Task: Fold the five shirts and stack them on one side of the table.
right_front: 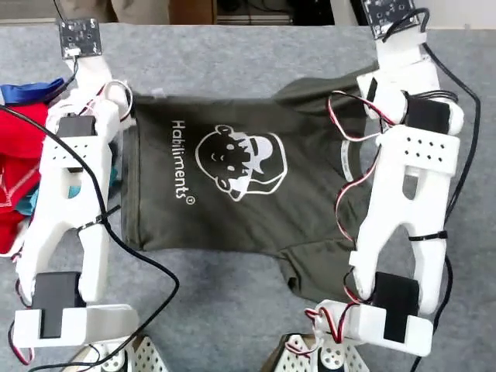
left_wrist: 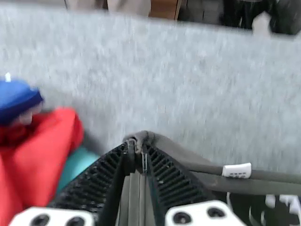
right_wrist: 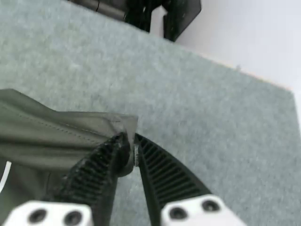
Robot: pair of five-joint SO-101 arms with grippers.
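The olive-green cotton T-shirt with a white printed figure (right_front: 232,186) is being held up by its far edge over the grey felt-covered table (right_front: 232,54). It is stretching crosswise between the two arms, hem toward the left arm, neckline and sleeves toward the right. The left gripper (left_wrist: 136,151) is pinching a bunched corner of the hem on the shirt's far edge, its jaws closed tight on the cloth. The right gripper (right_wrist: 130,148) is clamping what looks like the far sleeve's edge in the same way. Each arm is thus holding the end nearest it, with the shirt's body lying back toward the arm bases, so the fold would probably be carrying that far edge toward the near one. The heap of red, blue and teal shirts (right_front: 19,163) is sitting just beside the left arm.
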